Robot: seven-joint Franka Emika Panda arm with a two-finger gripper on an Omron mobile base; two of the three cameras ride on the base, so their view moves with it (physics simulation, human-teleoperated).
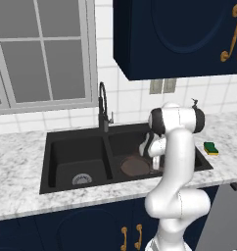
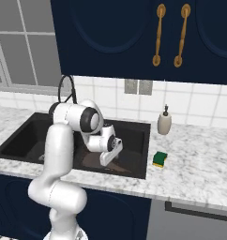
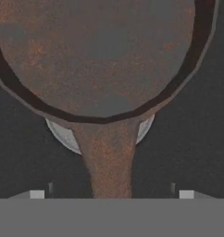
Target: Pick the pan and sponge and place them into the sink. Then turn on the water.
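One of three steps looks done: in the large black double-basin sink (image 1: 57, 147) the round reddish-brown frying pan (image 1: 135, 166) lies flat in the right basin, over its silver drain (image 3: 63, 135). The white arm's two-finger gripper (image 3: 111, 194) hangs low above the pan's handle, jaws spread wide either side and pinching nothing. The small yellow-and-green sponge (image 2: 159, 159) waits on the marble counter right of the sink, and the slim black arched faucet (image 1: 103, 110) is untouched
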